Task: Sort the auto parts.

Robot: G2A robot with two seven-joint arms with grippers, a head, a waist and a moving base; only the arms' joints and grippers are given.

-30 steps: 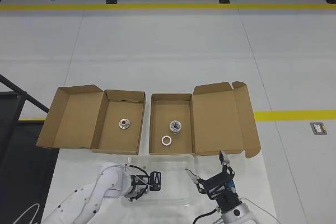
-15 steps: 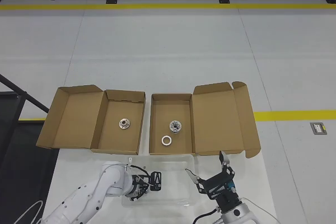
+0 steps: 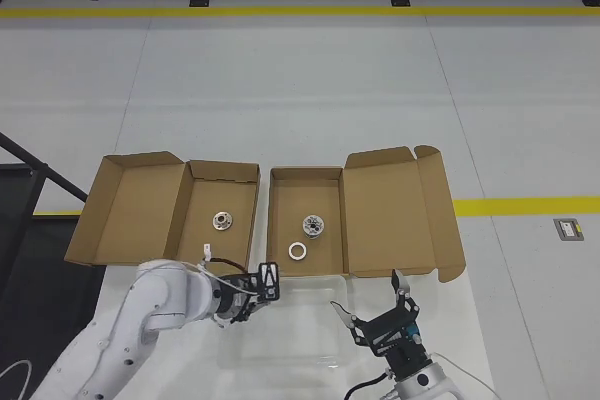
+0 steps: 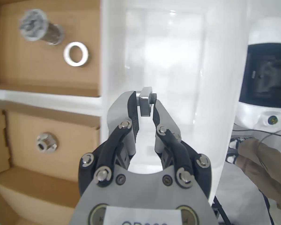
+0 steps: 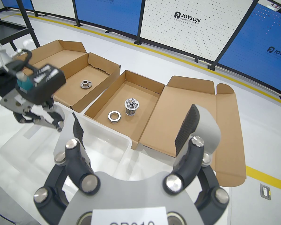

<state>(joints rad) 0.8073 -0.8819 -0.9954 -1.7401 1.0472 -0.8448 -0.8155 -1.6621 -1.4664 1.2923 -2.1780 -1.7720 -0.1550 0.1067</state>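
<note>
Mid-carry in the sorting job: the left gripper, jaws clamped on a small silver metal fitting, hangs above the clear plastic bin, just short of two open brown cardboard boxes on the white tabletop. The right gripper hovers nearby, jaws spread wide and empty. Next, seemingly: choose the matching box, lower, then release

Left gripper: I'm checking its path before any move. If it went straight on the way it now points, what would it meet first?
Most likely the clear bin, its floor or far wall: the left gripper, shut on a small metal part, points into it. Depth is unclear.
</note>
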